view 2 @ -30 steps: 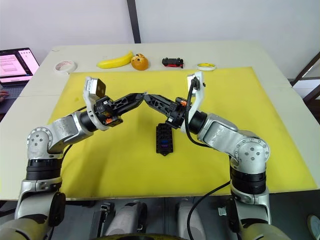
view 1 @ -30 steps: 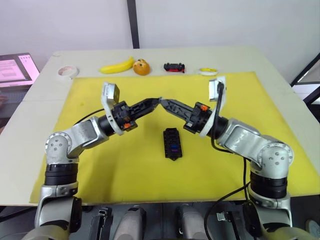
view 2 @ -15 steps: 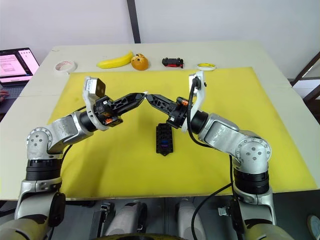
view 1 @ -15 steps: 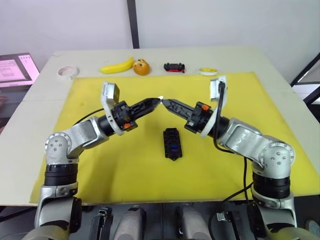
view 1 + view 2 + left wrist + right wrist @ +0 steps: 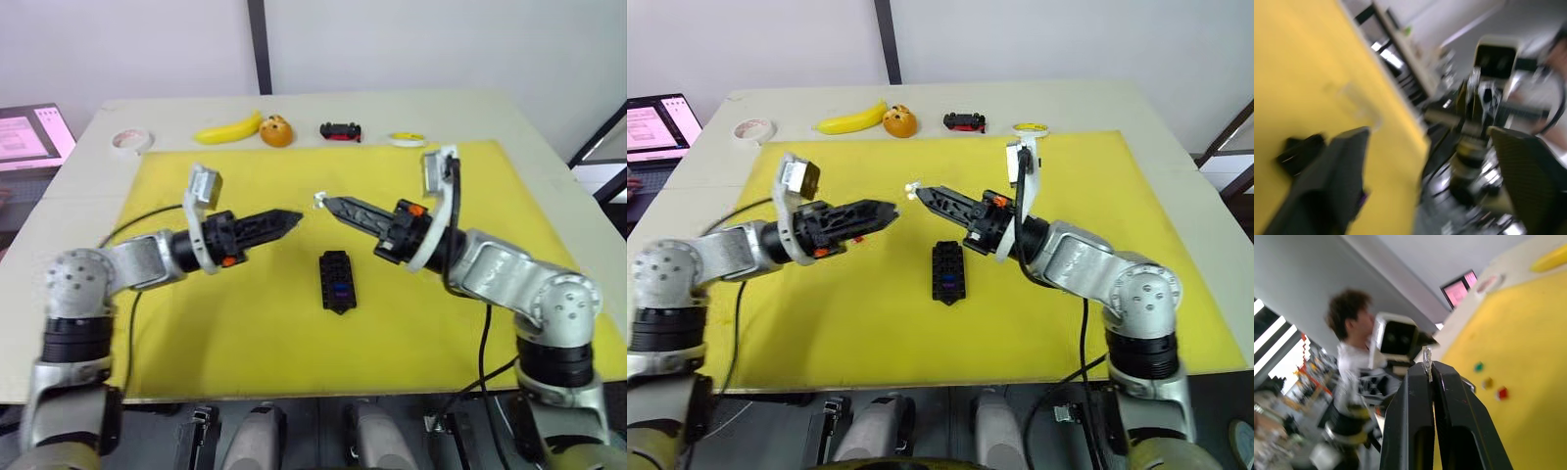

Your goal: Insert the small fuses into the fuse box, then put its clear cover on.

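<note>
- My right gripper (image 5: pixel 326 203) hovers over the middle of the yellow mat (image 5: pixel 245 323), just beyond the far end of the fuse box (image 5: pixel 338 281). Its two fingers are pinched narrow on one tiny pale piece (image 5: pixel 1426 356), which sticks out past the fingertips; I cannot tell whether it is one of the small fuses.
- My left gripper (image 5: pixel 294 216) points at it from the left, with a clear gap between the two tips. In the left wrist view its two fingers (image 5: pixel 1332 186) stand wide apart with nothing between them.
- One fuse box lies flat on the mat, nearer to me than both grippers and touching neither. I count one blue fuse (image 5: pixel 340 288) sitting in its top; the other slots are too small to read.
- Three loose small fuses lie on the mat in the right wrist view: one teal (image 5: pixel 1478 366), one olive (image 5: pixel 1488 382), one red (image 5: pixel 1502 392), near each other but apart.
- One faint clear outline (image 5: pixel 1357 104) lies on the mat past the box in the left wrist view; it may be the clear cover, though I cannot be sure.
- Along the far edge of the table: one white tape roll (image 5: pixel 131 140), one banana (image 5: pixel 230 128), one orange (image 5: pixel 277 131), one toy car (image 5: pixel 341 130), one yellow tape roll (image 5: pixel 408 139).
- One laptop (image 5: pixel 27 135) sits off the far left.
- One person (image 5: pixel 1354 347) stands in the background of the right wrist view.
</note>
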Controlling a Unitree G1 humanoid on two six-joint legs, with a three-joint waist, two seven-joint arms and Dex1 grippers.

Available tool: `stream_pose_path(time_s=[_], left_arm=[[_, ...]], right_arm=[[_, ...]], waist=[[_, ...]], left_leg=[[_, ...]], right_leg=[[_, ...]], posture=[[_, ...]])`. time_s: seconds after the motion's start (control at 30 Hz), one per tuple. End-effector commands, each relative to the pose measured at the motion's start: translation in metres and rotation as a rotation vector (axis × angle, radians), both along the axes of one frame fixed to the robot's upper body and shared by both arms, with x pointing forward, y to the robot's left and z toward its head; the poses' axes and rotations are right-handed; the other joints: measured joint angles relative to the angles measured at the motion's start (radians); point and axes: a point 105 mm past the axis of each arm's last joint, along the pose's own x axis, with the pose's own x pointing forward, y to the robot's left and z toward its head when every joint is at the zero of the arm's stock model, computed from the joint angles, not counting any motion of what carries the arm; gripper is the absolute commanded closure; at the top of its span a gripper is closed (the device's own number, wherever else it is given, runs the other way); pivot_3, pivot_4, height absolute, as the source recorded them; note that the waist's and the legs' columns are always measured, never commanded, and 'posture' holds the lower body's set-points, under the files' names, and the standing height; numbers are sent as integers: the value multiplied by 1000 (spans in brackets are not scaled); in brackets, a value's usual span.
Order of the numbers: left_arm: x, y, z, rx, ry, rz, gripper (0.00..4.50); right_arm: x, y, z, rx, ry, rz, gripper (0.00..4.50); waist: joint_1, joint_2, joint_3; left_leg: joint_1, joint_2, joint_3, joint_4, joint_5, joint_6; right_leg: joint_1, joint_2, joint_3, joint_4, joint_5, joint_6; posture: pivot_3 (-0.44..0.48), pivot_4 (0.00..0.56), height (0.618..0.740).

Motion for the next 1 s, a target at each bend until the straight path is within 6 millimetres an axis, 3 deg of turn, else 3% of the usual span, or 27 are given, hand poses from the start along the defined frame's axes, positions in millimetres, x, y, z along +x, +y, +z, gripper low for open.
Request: stream_pose_path(time_s=[0.03,0.17,0.23,0.3,0.43,0.63,1.0], left_arm=[[-8,-1,-5,171,-237,-116,27],[-5,4,-32,413,-529,-256,27],[0,0,-44,471,-627,-302,27],[3,-4,-51,490,-695,-336,27],[5,-16,-67,533,-810,-393,27],[4,-31,-69,512,-834,-385,27],[5,-40,-68,509,-864,-375,27]], right_arm=[[-9,-3,3,-205,-154,64,4500],[-4,-11,-10,-548,-365,123,4500],[1,-15,-27,-778,-524,207,4500],[5,-19,-38,-878,-586,274,4500],[12,-19,-49,-929,-623,348,4500],[13,-13,-56,-953,-655,410,4500],[20,-8,-62,-1003,-721,439,4500]], waist=[[2,1,1],[5,0,1],[5,5,5],[5,2,5],[4,0,7],[7,0,7],[6,0,7]], left_leg=[[0,0,1,0,0,0],[0,1,1,-2,0,0],[-1,4,1,-2,0,0],[-1,1,2,-1,-1,1],[-3,4,2,0,-1,2],[-16,3,0,5,0,0],[-16,3,0,5,0,0]], right_leg=[[0,0,0,0,0,0],[0,1,0,-2,0,0],[-1,-1,0,-2,0,0],[-1,0,0,-3,0,0],[-2,0,0,-4,0,1],[-14,-3,-1,0,0,1],[-15,-3,-2,2,0,1]], posture=[[0,150,740],[0,150,740],[0,150,740],[0,150,740],[0,150,740],[0,150,740],[0,150,740]])
